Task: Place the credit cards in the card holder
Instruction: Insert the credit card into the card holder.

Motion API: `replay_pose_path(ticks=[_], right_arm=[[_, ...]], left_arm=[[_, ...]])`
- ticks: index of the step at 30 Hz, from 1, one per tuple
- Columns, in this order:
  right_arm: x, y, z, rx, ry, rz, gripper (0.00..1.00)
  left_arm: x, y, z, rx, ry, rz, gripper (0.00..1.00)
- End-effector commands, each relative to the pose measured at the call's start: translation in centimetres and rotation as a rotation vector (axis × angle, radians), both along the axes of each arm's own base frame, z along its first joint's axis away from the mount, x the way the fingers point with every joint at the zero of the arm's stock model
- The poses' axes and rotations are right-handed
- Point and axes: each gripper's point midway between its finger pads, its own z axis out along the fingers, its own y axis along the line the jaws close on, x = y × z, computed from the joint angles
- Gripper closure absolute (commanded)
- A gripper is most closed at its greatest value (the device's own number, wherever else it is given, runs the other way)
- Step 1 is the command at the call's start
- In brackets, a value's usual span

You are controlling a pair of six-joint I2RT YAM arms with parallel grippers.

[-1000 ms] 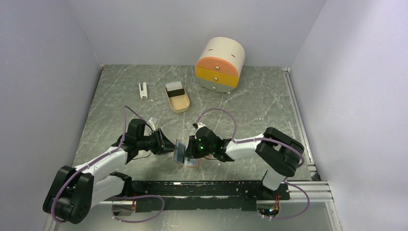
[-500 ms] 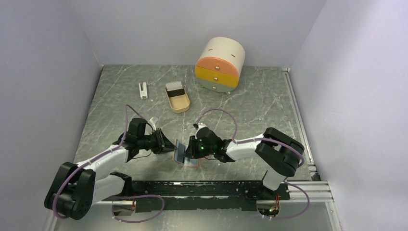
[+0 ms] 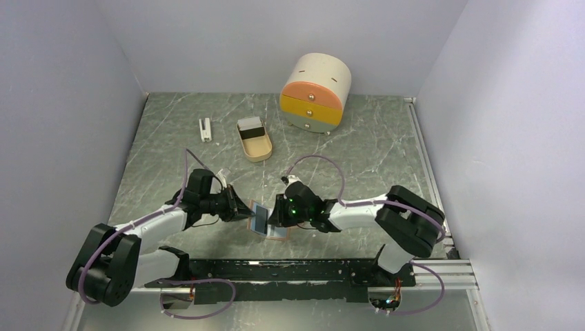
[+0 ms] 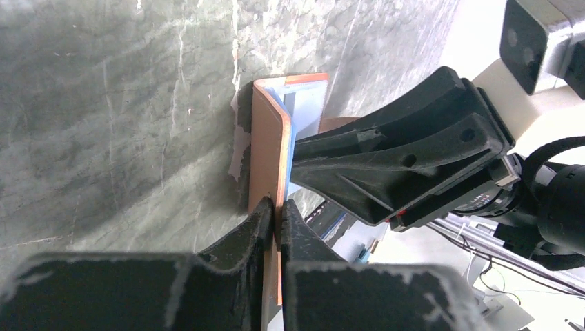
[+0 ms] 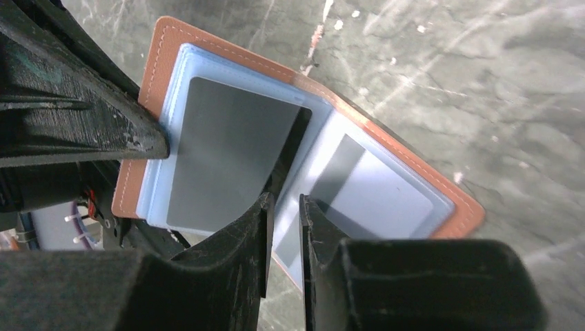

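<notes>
The card holder (image 5: 172, 52) sits close to the near edge of the worktop (image 3: 359, 158), about midway along it, between the two tools. It is open like a book. One salmon cover lies flat on the stone surface and the other stands up at a steep angle.

The left tool (image 4: 278, 219) is closed tight on the edge of the raised cover, with the leather pinched between its fingertips.

The right tool (image 5: 284, 207) hovers over the open inside, its jaws narrow with only a slim gap between them. A dark sliver runs from that gap toward the fold. I cannot tell whether it is a card held edge-on or only shadow.

A grey card (image 5: 221, 158) sits in the pale blue pocket on the raised side. A second card (image 5: 359, 186) shows through the clear pocket on the flat side.

Toward the far edge, left of centre, a beige tray (image 3: 261, 153) holds a dark card (image 3: 252, 126). A small white block (image 3: 205, 129) stands just left of the tray. A round drawer unit (image 3: 316, 92) stands at the far edge, right of the tray.
</notes>
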Motion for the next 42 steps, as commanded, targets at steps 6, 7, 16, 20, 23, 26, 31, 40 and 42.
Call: replay_pose_path(ticks=[6,7,16,20,23,26,31,40,42], right_arm=[[0.6,-3.2,-0.7,-0.103,-0.051,-0.040,0.76],[0.6,-3.1,-1.0,-0.100,-0.049,-0.037,0.76],[0.4,-2.5,-2.5,-0.098,-0.027,-0.027,0.77],[0.4,-2.5,-2.7,-0.093,-0.022,-0.027,0.77],[0.2,-2.5,-2.7,-0.085,-0.018,-0.025,0.77],[0.2,-2.5,-2.8,-0.082,-0.016,-0.027,0.77],[0.1,-2.5,-2.9,-0.080,-0.013,-0.029,0.77],[1.1,-5.2,-1.5,-0.152,-0.041,-0.099,0.68],[1.7,-6.2,-0.2,-0.155,-0.069,-0.133,0.66]], left_arm=[[1.5,-0.5,3.1,-0.008,-0.102,-0.010,0.90],[1.5,-0.6,3.3,-0.010,-0.110,-0.013,0.91],[0.5,-2.1,4.3,-0.110,-0.152,-0.090,0.91],[0.4,-2.3,3.4,-0.099,-0.138,-0.095,0.91],[0.4,-2.4,2.7,-0.088,-0.122,-0.092,0.91],[0.5,-2.4,1.9,-0.067,-0.101,-0.086,0.91],[0.5,-2.4,0.6,-0.019,-0.069,-0.075,0.91],[0.5,-0.6,-1.5,0.137,-0.005,-0.004,0.91],[0.5,-0.5,-1.5,0.144,-0.004,-0.001,0.91]])
